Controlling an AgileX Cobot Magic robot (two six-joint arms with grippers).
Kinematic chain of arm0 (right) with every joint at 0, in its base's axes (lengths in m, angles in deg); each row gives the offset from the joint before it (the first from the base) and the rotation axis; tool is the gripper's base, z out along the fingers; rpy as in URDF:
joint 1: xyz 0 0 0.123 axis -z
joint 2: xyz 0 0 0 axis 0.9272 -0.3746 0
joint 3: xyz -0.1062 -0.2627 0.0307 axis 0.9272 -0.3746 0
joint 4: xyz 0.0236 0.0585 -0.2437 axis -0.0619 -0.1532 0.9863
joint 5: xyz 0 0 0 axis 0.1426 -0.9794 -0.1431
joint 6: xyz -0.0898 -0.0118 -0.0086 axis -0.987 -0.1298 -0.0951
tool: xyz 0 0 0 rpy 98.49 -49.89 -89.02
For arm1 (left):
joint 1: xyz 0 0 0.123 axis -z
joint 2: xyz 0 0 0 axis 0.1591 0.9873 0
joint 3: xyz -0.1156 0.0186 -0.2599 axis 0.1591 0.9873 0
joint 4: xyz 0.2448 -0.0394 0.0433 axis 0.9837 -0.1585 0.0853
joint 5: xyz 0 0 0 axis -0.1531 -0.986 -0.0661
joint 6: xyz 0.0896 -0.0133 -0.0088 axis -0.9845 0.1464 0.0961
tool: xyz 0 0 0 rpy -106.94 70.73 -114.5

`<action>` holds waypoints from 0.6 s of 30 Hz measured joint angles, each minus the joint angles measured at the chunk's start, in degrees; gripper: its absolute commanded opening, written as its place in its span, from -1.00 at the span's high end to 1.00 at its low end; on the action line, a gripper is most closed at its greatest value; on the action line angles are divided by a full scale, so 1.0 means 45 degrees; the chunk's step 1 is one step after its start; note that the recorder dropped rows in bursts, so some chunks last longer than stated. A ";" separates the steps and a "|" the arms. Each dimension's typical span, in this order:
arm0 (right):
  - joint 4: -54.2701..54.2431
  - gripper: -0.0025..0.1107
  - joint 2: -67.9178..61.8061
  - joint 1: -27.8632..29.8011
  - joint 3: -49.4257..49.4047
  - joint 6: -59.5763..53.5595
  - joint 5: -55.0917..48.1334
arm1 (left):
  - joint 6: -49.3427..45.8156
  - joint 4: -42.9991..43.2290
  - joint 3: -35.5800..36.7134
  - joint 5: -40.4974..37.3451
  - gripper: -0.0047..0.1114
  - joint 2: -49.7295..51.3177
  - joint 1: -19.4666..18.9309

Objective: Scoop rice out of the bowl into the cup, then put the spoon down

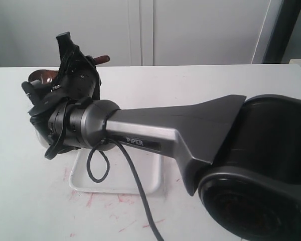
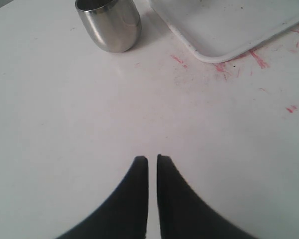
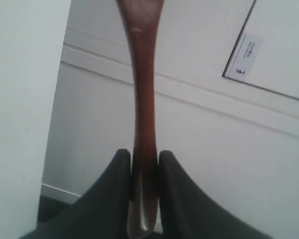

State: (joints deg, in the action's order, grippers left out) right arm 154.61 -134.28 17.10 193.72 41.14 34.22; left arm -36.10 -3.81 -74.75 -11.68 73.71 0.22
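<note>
My right gripper (image 3: 144,157) is shut on the slim handle of the dark reddish-brown wooden spoon (image 3: 142,84), which points up towards the wall. In the exterior view one end of the spoon (image 1: 102,59) sticks out behind the raised wrist at the far left. The metal bowl (image 1: 36,77) does not show, and its rice is hidden. A shiny steel cup (image 2: 109,24) stands upright beside the tray corner. My left gripper (image 2: 152,159) hovers over bare table short of the cup, slightly open with nothing in it. It is out of the exterior view.
A flat white tray (image 2: 229,30) lies beside the cup, also seen under the arm as the tray (image 1: 125,178). Red marks stain the white table (image 2: 65,124) near it. The big right arm (image 1: 170,133) crosses the scene and hides much of it.
</note>
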 measured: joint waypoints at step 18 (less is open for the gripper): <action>-0.7881 0.96 0.5718 0.0000 0.0000 0.7008 0.0651 | 0.0000 0.0000 0.0000 0.0000 0.67 0.0000 0.0000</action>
State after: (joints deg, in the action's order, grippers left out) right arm 119.14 -108.55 17.10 193.72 72.67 37.15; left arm -36.10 -3.81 -74.75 -11.68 73.71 0.22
